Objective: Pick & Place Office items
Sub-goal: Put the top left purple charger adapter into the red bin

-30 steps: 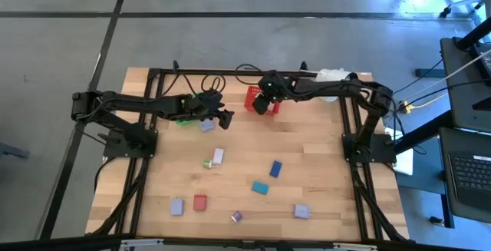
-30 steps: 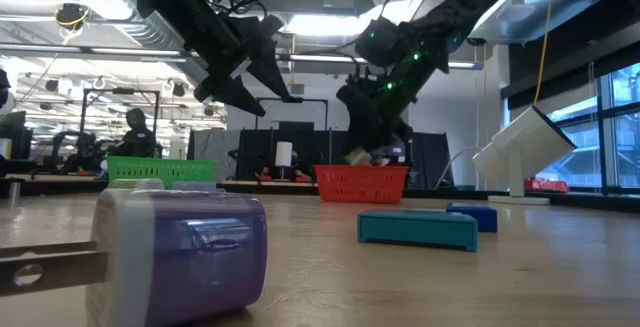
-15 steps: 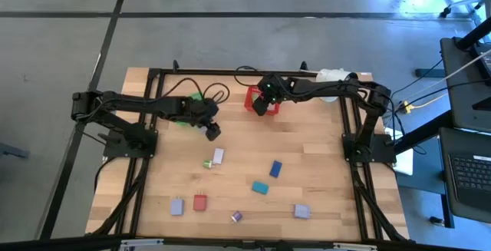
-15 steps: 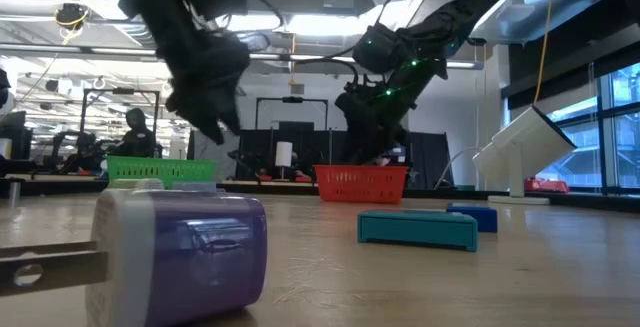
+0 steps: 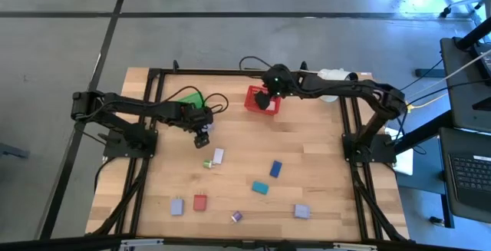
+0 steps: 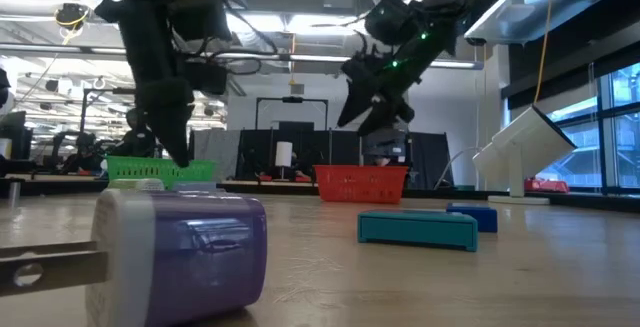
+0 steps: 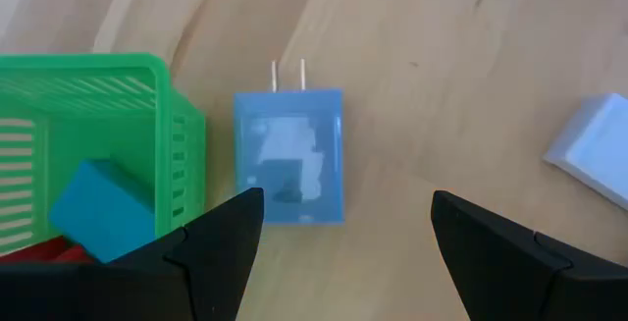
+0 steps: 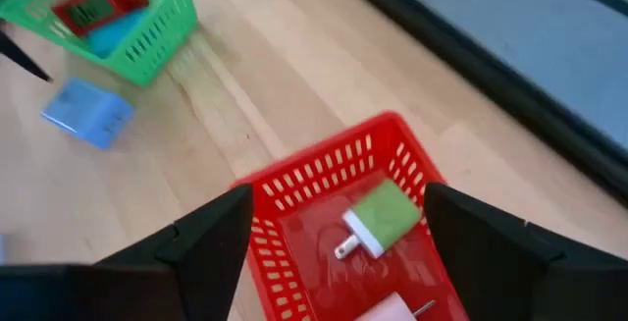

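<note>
The office items are small chargers and blocks. A light blue charger (image 7: 287, 154) lies flat on the table beside the green basket (image 7: 98, 95), which holds a teal block (image 7: 98, 208). My left gripper (image 5: 202, 138) hangs open above the blue charger, fingers pointing down and touching nothing. My right gripper (image 5: 267, 94) stands open above the red basket (image 5: 261, 101). A green charger (image 8: 383, 218) lies on that basket's floor.
Loose items lie toward the near edge: a white piece (image 5: 217, 157), a blue one (image 5: 275, 169), teal (image 5: 260, 187), lavender (image 5: 177, 205), red (image 5: 200, 202), purple (image 5: 236, 216) and lavender (image 5: 301, 211). A white object (image 5: 334, 75) stands at the far right.
My right gripper has opened, let go of the green charger, and risen above the red basket. The charger now lies in that basket. My left gripper has moved toward the table's left and near edges and tipped to point down over the blue charger.
</note>
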### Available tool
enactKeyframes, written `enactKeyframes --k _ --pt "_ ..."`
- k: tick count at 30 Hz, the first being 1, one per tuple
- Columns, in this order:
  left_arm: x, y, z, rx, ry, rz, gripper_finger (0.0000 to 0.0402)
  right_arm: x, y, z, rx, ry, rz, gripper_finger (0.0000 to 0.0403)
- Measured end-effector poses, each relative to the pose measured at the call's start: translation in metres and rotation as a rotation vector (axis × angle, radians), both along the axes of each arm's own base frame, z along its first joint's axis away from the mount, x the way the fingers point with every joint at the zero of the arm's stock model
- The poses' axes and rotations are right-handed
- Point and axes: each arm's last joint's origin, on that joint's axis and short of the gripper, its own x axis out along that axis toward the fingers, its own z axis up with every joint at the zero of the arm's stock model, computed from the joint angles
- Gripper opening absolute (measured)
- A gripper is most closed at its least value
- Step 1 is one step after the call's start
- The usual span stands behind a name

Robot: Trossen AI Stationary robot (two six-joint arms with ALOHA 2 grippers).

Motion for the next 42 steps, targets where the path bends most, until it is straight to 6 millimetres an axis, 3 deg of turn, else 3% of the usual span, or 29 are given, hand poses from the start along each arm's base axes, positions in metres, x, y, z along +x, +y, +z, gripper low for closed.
enactKeyframes --k 5,13,21,29,35,42 --pt "-0.002 0.006 -0.007 0.012 -0.027 0.03 0.029 -0.004 0.002 0.012 -0.019 -0.031 0.004 0.0301" --pt "-0.01 0.017 -0.023 0.02 -0.07 0.085 0.029 -0.004 0.002 0.013 -0.02 -0.031 0.005 0.0301" --pt "-0.009 0.027 -0.023 0.047 -0.117 0.108 0.029 -0.004 0.002 0.013 -0.02 -0.031 0.005 0.0301" --pt "-0.006 0.018 -0.023 -0.051 -0.147 0.084 0.029 -0.004 0.002 0.013 -0.019 -0.028 0.006 0.0301" --pt "-0.004 0.01 -0.023 0.077 -0.1 -0.038 0.029 -0.004 0.002 0.013 -0.048 -0.014 0.035 0.0301" --pt "-0.003 0.013 -0.023 0.083 -0.118 0.015 0.029 -0.004 0.002 0.013 -0.056 -0.01 0.043 0.0301"
